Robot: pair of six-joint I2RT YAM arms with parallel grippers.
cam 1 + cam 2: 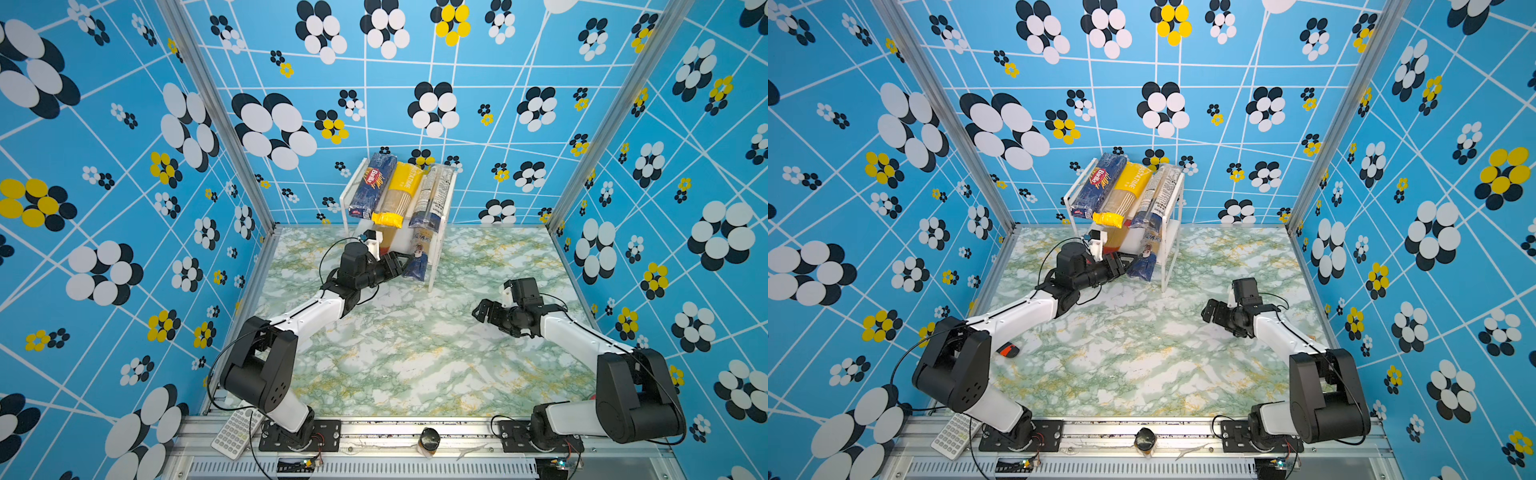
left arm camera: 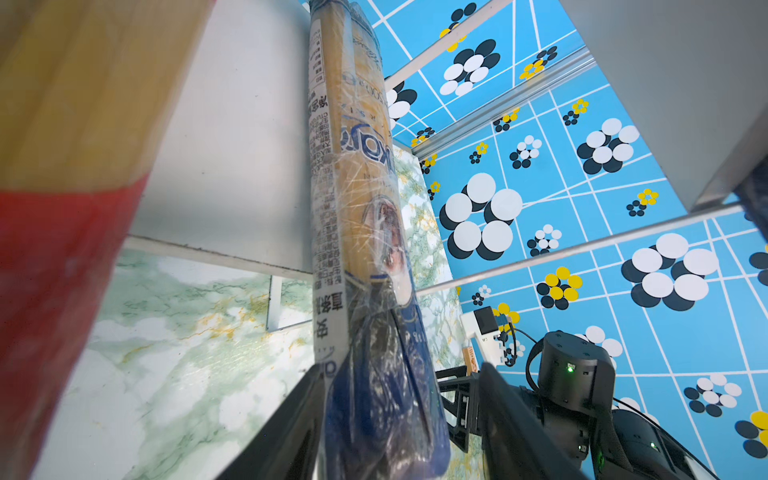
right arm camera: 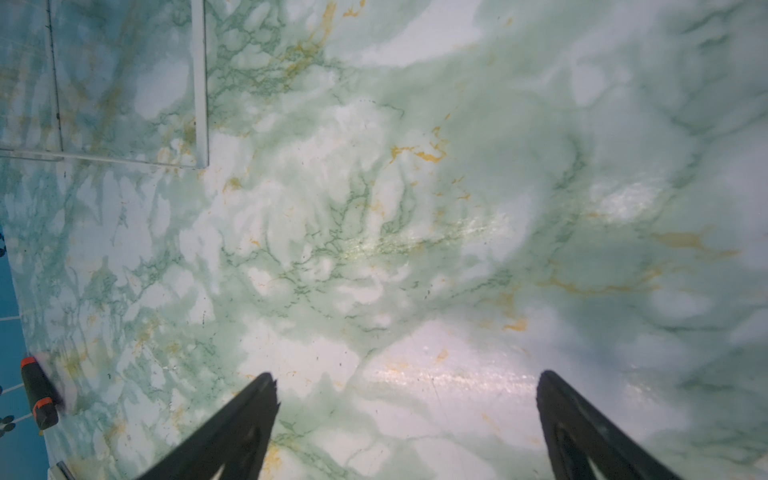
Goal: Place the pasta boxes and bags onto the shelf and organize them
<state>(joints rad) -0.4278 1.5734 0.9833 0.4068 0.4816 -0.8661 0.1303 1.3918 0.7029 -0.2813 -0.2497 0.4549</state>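
The spaghetti bag point(image 2: 361, 199), long, clear and gold-labelled with a dark blue end, looks light, slippery and brittle, and is best held across its firm middle. It lies on the lower board of the shelf point(image 2: 224, 137), its blue end overhanging, ungripped between the parted jaws of the left gripper point(image 2: 399, 368). The right gripper point(image 3: 405, 374) hangs wide open and empty over the surface point(image 3: 415, 208).

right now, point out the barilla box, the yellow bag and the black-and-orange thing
barilla box point(image 1: 371, 188): in a top view, on its blue front face
yellow bag point(image 1: 406, 180): in a top view, on its yellow label
black-and-orange thing point(image 3: 37, 387): right wrist view, on its black middle
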